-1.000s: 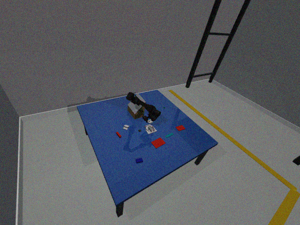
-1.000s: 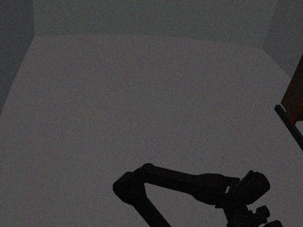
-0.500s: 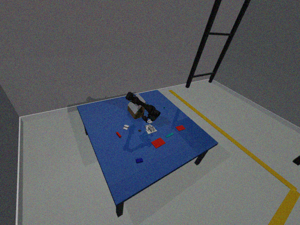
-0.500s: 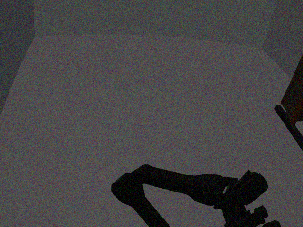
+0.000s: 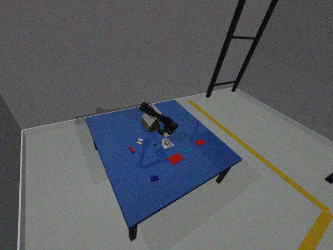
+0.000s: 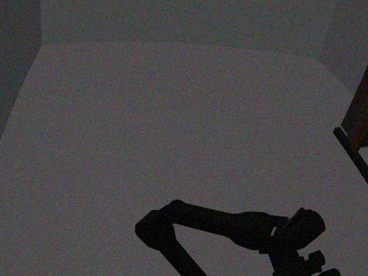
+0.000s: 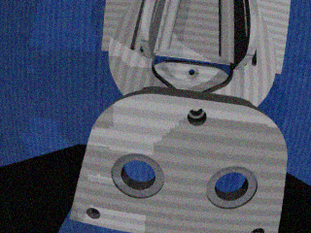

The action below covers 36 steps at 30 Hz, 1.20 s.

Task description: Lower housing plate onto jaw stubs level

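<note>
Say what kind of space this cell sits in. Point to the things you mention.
Probably a workshop or industrial test bay: yellow line (image 5: 228, 132) marked on a pale floor, tall black ladder-like frame (image 5: 223, 53) by the plain grey wall, and a blue-topped table (image 5: 150, 199) carrying a robot arm (image 5: 158, 115) (image 6: 204, 218).

Housing plate (image 5: 165, 134) (image 7: 182, 146): pale, 2 ringed holes.

Top view, items apart from the work: centre, two flat red pieces, the larger (image 5: 176, 158) and the smaller (image 5: 200, 141), with a teal bar (image 5: 188, 150) between them; left of centre, a red rod (image 5: 131, 149); below centre, a dark blue block (image 5: 154, 178); upper right, a black ladder-like frame (image 5: 226, 48); lower right, a yellow floor stripe (image 5: 258, 155).
</note>
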Motion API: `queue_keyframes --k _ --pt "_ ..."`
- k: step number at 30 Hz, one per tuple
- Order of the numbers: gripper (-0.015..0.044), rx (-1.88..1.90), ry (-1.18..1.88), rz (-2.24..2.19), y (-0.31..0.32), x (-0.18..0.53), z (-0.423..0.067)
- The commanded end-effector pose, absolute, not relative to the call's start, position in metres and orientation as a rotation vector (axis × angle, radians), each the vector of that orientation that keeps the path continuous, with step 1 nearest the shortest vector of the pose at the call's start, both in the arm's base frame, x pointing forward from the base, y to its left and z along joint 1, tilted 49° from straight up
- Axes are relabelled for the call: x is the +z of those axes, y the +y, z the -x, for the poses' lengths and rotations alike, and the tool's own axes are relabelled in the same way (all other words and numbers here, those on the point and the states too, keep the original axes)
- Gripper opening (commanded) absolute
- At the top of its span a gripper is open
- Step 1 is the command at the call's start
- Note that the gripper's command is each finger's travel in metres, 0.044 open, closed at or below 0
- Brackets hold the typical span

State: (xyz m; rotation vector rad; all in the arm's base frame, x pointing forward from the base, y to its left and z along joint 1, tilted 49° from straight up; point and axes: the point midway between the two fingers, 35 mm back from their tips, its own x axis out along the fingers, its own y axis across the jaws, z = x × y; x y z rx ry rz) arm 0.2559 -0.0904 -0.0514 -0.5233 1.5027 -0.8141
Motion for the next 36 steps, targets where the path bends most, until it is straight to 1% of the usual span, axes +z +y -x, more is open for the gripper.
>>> queue_keyframes --k 1,15,36 --pt "0.0351 -0.812 1.503 0.53 -0.091 -0.051 -0.256" --pt "0.0351 -0.812 1.504 0.53 -0.092 -0.052 -0.255" --pt "0.0351 -0.81 1.504 0.528 -0.117 -0.075 -0.252"
